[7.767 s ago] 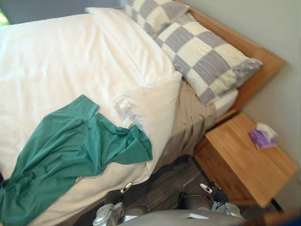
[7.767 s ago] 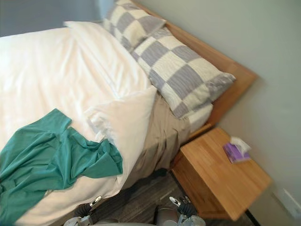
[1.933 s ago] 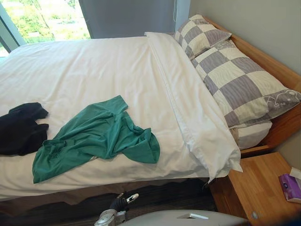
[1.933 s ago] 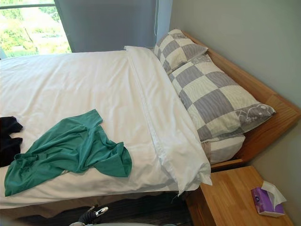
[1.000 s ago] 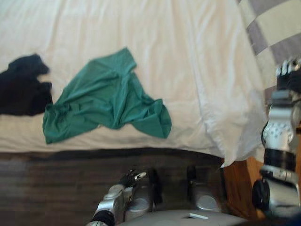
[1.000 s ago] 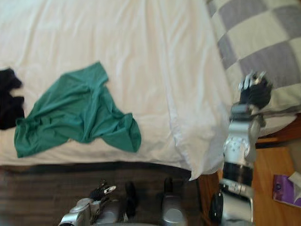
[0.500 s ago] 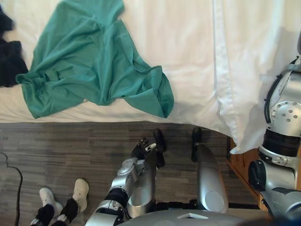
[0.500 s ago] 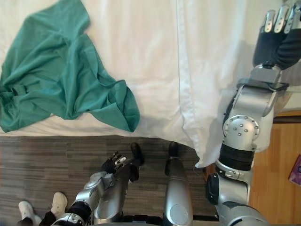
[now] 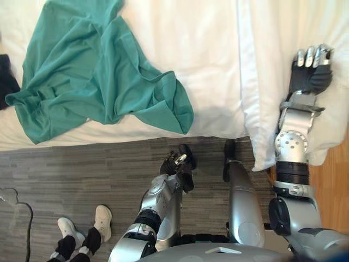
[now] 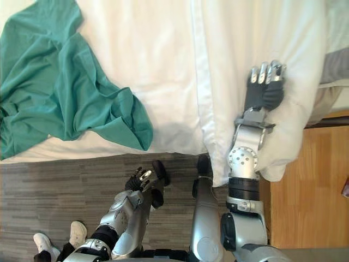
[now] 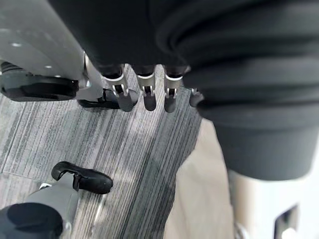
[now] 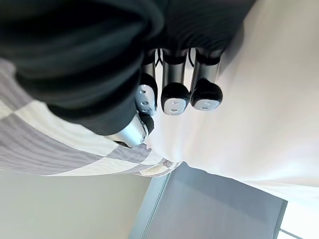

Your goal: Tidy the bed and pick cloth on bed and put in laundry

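2 hands, the left empty, fingers loosely apart, the right closed: the left hand (image 9: 175, 162) hung low above the floor (image 9: 82, 174); beyond it, the green cloth (image 9: 92, 71) lay uncollected on the duvet (image 9: 202, 54). Farthest, the right hand (image 9: 310, 76) had advanced over the duvet's folded end, suggesting tidying came first.
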### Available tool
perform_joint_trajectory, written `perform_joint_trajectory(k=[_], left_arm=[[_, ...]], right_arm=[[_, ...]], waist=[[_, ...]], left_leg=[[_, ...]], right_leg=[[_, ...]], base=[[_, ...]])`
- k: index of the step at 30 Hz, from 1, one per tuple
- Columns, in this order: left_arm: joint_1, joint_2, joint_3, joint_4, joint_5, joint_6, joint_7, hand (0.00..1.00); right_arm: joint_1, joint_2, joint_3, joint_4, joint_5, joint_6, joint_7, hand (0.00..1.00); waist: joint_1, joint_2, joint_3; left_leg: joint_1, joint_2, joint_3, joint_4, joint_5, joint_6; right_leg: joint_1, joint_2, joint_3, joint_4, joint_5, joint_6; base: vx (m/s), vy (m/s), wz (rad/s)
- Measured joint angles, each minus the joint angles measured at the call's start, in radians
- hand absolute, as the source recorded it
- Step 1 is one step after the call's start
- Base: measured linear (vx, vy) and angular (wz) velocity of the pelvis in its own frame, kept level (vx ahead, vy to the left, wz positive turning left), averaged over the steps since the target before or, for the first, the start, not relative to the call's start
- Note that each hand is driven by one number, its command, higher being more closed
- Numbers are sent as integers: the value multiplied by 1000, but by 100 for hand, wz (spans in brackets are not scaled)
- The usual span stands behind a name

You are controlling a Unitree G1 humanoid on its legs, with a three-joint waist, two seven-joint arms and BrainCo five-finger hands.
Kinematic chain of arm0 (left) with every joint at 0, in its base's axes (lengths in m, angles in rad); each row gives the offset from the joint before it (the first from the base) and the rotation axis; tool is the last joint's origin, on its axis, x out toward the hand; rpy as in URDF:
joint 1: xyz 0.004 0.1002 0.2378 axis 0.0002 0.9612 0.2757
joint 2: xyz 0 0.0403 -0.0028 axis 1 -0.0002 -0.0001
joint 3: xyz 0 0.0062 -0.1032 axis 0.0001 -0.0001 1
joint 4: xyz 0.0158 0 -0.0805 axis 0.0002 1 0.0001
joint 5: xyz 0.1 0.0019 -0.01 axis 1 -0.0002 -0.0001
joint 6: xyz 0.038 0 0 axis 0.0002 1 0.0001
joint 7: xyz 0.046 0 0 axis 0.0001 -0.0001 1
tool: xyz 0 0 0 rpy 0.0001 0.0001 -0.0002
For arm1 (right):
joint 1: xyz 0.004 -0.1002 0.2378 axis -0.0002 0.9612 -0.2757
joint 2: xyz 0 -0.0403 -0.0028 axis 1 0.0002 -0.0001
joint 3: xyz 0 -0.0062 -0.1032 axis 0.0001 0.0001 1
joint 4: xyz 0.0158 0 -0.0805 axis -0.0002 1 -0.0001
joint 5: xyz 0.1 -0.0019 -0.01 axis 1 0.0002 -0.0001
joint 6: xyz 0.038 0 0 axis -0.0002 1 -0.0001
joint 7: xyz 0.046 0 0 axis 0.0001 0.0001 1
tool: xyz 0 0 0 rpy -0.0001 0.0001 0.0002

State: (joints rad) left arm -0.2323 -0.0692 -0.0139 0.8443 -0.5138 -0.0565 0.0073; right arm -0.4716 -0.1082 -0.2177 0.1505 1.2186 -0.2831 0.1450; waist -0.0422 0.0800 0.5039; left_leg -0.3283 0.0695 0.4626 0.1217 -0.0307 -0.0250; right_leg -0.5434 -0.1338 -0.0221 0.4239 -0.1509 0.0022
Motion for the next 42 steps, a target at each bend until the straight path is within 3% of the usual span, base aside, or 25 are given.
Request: perform_joint_trajectory(k=[5,7,9,12,16,17,19,21,22,23,25,28,32,35,37,39,42], left_arm=[[4,2,26,9,-29,-23,0,0],[4,1,25,28,-48,-35,-1,0],[9,0,25,46,-53,-41,-3,0],[31,2,27,49,-52,-40,-4,0],[110,13,79,72,-20,-33,-11,0],[140,13,94,75,-6,-27,-17,0],[186,14,112,93,1,-9,-31,0],[231,15,114,95,31,9,-46,0],[259,23,114,108,36,22,-53,0],[267,27,113,117,37,28,-54,0],[285,41,109,141,65,49,-62,0],[286,61,90,151,112,51,-75,0],[289,87,58,157,156,49,-75,0],[290,96,55,157,173,40,-60,0],[290,99,55,147,171,40,-37,0],[292,101,55,129,171,28,-28,0],[306,120,57,131,172,6,-32,0]], right_arm=[[209,14,-10,67,15,-1,107,100],[287,18,-40,222,10,29,84,100],[407,32,-66,410,-43,88,37,100],[546,81,-79,467,-138,125,40,100],[670,129,-79,546,-266,111,49,100],[678,138,-83,568,-305,97,50,0],[687,142,-86,612,-374,81,56,0],[699,145,-90,648,-514,54,44,0],[705,146,-92,681,-690,17,7,0],[705,144,-93,696,-752,3,-8,0],[701,131,-103,735,-996,-30,-60,0],[691,102,-100,797,-1140,-26,-70,0],[666,87,-84,835,-1157,-10,-65,0],[644,60,-39,857,-1169,1,-34,0],[622,43,-8,868,-1189,14,-10,0],[603,13,26,868,-1182,30,-2,0],[595,-7,38,868,-1122,40,-24,0]], waist=[[-15,-37,-19],[-18,-47,-24],[-18,-48,-25],[-30,-51,-31],[-47,-74,-164],[-50,-78,-201],[-50,-77,-263],[-49,-76,-304],[-48,-73,-330],[-48,-70,-339],[-52,-61,-354],[-47,-68,-360],[-43,-73,-359],[-19,-71,-358],[-19,-73,-349],[-18,-54,-321],[-15,-42,-300]], left_leg=[[52,5,43,1,-5,-3],[90,10,67,3,-27,2],[141,16,105,2,-53,4],[211,20,137,-4,-75,0],[284,25,162,-33,-75,-3],[312,25,164,-46,-76,-7],[359,24,163,-71,-78,-13],[409,21,161,-97,-77,-22],[436,17,157,-115,-75,-26],[444,16,155,-122,-74,-28],[468,8,124,-141,-68,-32],[479,1,79,-151,-61,-31],[505,-3,48,-153,-60,-31],[515,-11,44,-148,-61,-30],[475,-4,20,-67,-105,-21],[407,26,-9,91,-176,-16],[378,22,-23,166,-196,-17]], right_leg=[[66,11,24,-51,18,4],[98,18,35,-59,18,5],[136,24,44,-61,13,8],[193,28,53,-67,2,15],[267,29,30,-100,-1,17],[299,30,22,-116,-1,17],[355,35,13,-152,0,19],[414,39,7,-187,4,25],[447,41,3,-210,6,27],[457,41,-1,-217,7,29],[492,37,-28,-241,10,35],[523,29,-61,-249,7,39],[557,26,-84,-246,-3,37],[570,25,-85,-250,-4,36],[563,10,-93,-234,-23,37],[552,-11,-118,-172,-56,46],[549,-51,-152,-89,-102,56]], base=[[54,18,-21],[50,37,-31],[45,33,-38],[52,12,-35],[105,3,-5],[83,14,5],[100,24,1],[89,29,1],[68,16,3],[44,5,9],[14,-5,25],[0,-6,36],[-10,-13,19],[-28,3,-1],[-50,2,21],[-48,-8,41],[-15,34,45]])
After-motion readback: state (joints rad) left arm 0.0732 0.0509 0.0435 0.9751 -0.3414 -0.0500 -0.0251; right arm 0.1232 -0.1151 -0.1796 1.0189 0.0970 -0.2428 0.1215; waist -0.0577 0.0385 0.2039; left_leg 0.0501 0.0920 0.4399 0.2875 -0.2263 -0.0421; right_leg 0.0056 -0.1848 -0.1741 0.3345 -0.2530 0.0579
